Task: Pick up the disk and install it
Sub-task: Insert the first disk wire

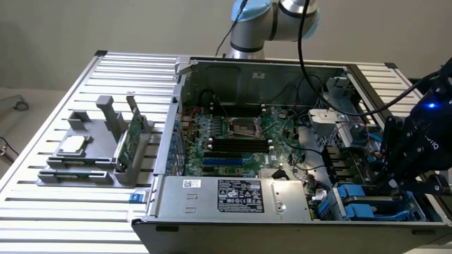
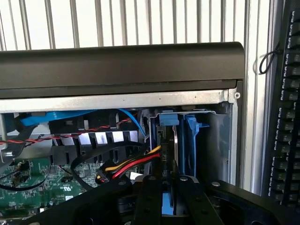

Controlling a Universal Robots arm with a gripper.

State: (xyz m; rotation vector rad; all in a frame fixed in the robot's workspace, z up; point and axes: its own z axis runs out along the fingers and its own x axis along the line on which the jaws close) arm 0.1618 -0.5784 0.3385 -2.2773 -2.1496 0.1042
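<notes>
Down at the 4 o'clock corner of the open grey metal computer case (image 1: pixel 211 198) in the exterior view, the black pincer (image 2: pixel 168 194) is pinching the flat silver-grey disk in blue plastic carrier rails (image 2: pixel 176 154), held on edge. Disk sits partway into the drive bay beside a second blue carrier (image 2: pixel 191 145). Pickup done, by the look of it; seating apparently unfinished. Case rests on slatted aluminium desk (image 1: pixel 71 217).

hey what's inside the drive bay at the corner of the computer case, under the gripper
Blue plastic carrier rails sit in the drive bay, with a blue-framed disk standing on edge by red, yellow and black wires. The gripper covers one end of the disk, and the case edge covers the bay's outer side.
</notes>
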